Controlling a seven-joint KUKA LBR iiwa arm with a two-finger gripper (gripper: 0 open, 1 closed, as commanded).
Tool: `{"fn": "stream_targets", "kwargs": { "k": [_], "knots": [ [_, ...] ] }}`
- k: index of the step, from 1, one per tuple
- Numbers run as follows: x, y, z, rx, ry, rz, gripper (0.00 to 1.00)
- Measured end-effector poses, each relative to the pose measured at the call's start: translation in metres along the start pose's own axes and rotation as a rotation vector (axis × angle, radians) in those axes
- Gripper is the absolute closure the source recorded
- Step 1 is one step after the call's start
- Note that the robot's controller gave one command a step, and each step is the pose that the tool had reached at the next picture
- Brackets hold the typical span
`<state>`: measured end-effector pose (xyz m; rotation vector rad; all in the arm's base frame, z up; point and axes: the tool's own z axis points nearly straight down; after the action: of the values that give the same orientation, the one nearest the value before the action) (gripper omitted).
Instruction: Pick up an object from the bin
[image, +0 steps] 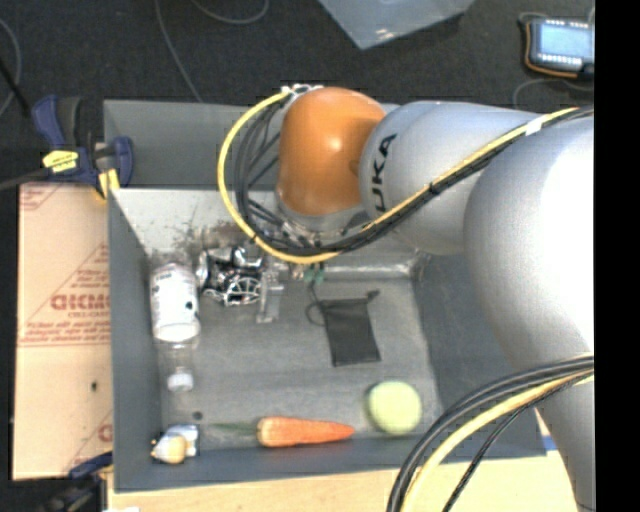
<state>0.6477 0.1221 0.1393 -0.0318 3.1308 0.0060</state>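
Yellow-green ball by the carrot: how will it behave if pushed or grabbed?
Probably rolls at a nudge: the ball is round and sits free on the flat bin floor. Toward the carrot, lying close beside it, it would likely stop soon. The surface looks matte, so grip seems fair, but an off-centre pinch might squeeze it out.

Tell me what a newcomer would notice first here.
The grey arm with its orange wrist cover looms over the far side of the bin, its gripper down beside a black-and-white tangled thing. Along the near wall lie an orange carrot and a yellow-green ball; a clear bottle lies at the left.
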Motion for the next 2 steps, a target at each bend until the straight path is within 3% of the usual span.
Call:
{"fn": "stream_targets", "kwargs": {
  "k": [1, 2],
  "knots": [
    [-0.0019, -0.0044, 0.0665, -0.001, 0.005, 0.099, 0.00],
    [-0.0086, -0.0034, 0.0624, -0.001, -0.016, -0.107, 1.00]
  ]
}}
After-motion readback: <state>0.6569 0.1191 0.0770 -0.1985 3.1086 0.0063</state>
